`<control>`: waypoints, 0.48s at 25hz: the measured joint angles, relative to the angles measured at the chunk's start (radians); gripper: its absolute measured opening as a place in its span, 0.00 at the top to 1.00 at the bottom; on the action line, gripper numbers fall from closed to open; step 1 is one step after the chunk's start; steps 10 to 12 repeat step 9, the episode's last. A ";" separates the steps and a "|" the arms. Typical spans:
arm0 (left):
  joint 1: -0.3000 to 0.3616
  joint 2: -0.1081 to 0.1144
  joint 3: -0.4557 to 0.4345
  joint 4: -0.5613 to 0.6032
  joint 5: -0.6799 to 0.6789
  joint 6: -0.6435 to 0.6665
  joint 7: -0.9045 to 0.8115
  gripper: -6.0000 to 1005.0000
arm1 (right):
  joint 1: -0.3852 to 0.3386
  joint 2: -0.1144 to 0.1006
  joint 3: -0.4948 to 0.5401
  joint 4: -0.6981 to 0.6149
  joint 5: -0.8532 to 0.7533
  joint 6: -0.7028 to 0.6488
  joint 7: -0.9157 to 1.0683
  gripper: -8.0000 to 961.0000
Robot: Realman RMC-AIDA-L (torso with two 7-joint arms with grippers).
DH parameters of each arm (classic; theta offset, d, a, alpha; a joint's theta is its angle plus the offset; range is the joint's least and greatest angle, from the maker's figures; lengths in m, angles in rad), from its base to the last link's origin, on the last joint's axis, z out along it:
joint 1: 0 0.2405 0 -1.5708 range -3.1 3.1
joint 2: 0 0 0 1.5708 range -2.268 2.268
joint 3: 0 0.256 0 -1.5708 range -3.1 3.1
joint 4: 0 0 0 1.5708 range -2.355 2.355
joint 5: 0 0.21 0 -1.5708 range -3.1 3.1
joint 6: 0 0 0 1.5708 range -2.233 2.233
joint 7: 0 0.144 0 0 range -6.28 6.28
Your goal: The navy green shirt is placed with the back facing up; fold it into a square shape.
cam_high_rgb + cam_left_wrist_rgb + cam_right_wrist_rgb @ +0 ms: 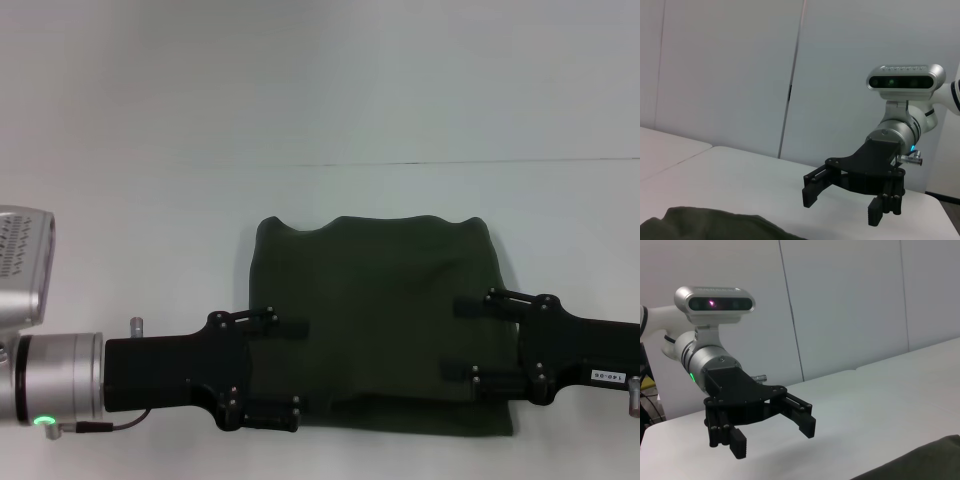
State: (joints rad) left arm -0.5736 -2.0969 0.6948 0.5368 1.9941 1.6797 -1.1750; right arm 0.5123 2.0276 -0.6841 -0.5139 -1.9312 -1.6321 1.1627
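From my remote station, the navy green shirt (385,320) lies folded into a rough rectangle on the white desk (150,220), near the desk's near edge and slightly right of centre. Its far edge is wavy, with a small dip toward the left corner; its near edge runs straight, with a second layer showing as a step along it. The surface facing up is plain, and I can read no lettering on it.

The left end effector (285,370) hangs over the shirt's left edge, its 2 fingers spread apart and holding nothing. The right end effector (462,340) hangs over the shirt's right edge, likewise released, fingers apart. A small white label on the right arm carries print too fine for me to read.

Bare desk extends far beyond the shirt and to both sides of it. A thin seam (450,162) crosses the desk beyond the shirt. In the left wrist view, the right end effector (842,205) shows above the desk, off the cloth.
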 joint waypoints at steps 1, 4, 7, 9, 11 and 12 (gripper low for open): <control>0.000 0.000 0.000 0.000 0.000 0.000 0.000 0.11 | 0.000 0.000 0.000 0.000 0.000 0.000 0.000 0.08; 0.000 0.000 0.000 0.000 0.000 0.000 -0.001 0.11 | 0.000 0.000 0.000 0.000 0.000 0.000 0.000 0.08; 0.000 0.000 0.000 0.000 0.000 0.000 -0.001 0.11 | 0.000 0.000 0.000 0.000 0.000 -0.001 0.000 0.08; 0.000 0.000 0.000 0.000 0.000 0.000 -0.001 0.11 | 0.000 0.000 0.000 0.000 0.000 -0.002 0.000 0.08; 0.000 0.000 0.000 0.000 0.000 0.000 -0.001 0.11 | 0.000 0.000 0.000 0.000 0.000 -0.002 0.000 0.08; 0.000 0.000 0.000 0.000 0.000 0.000 -0.001 0.11 | 0.000 0.000 0.000 0.000 0.000 -0.002 0.000 0.08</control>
